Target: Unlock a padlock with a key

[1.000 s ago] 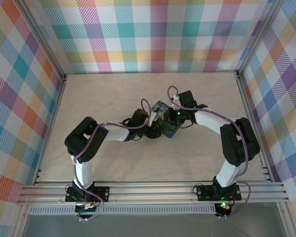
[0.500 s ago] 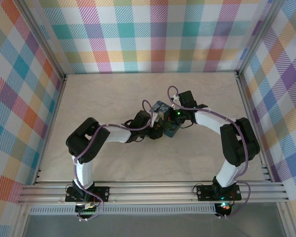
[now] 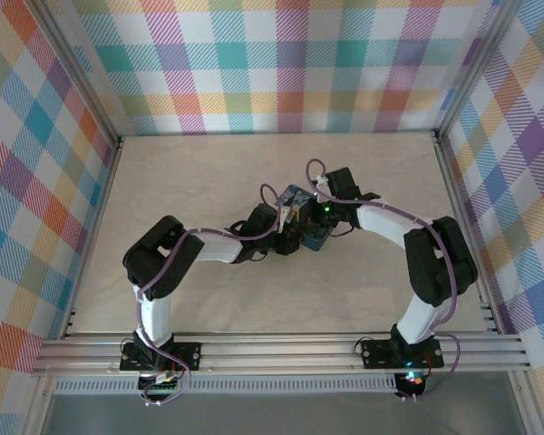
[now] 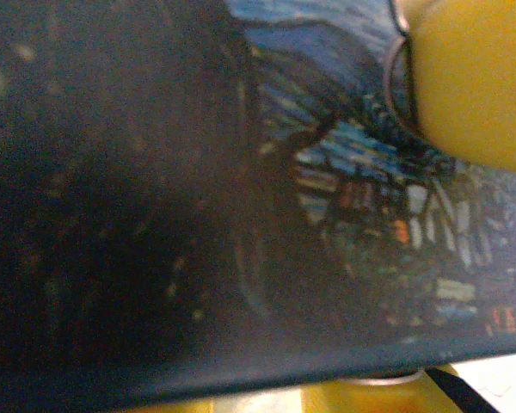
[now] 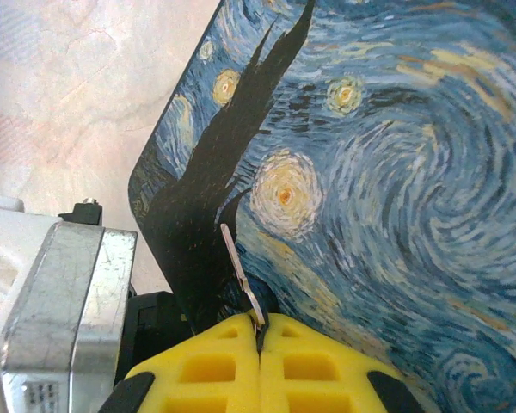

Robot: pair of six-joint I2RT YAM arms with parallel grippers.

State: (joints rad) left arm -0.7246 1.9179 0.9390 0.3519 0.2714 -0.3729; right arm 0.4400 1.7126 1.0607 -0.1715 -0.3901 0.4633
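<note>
Two arms are standing bent toward one another over the middle of the table [image 3: 208, 172], about halfway between its far edge and its near edge. A dark-blue tin [image 3: 314, 238] with a swirling night-sky picture is lying between them. Both wrists are crowding over it, so from above it is showing in small bits. The left gripper [image 3: 288, 239] is sitting at the side of the tin that is facing the table's left edge. The right gripper [image 3: 319, 220] is hanging over the tin from the side of the right edge.

In the right wrist view, the yellow fingers [image 5: 215, 370] of the right gripper are pressing together with no gap, and they are pinching a thin silver key [image 5: 239, 274], seen from its edge. The key is sticking out over the painted lid, beside the dark tree shape. Whether it is touching the lid I cannot tell.

In the left wrist view, the painted face of the tin is standing very near and blurred. A yellow strip [image 4: 387, 397] is peeking out under its lower edge, and a yellow pad [image 4: 473, 77] is showing at the upper right with a thin grey curve beside it. Whether the left fingers are apart or together I cannot tell. Where the padlock is sitting I also cannot tell.
</note>
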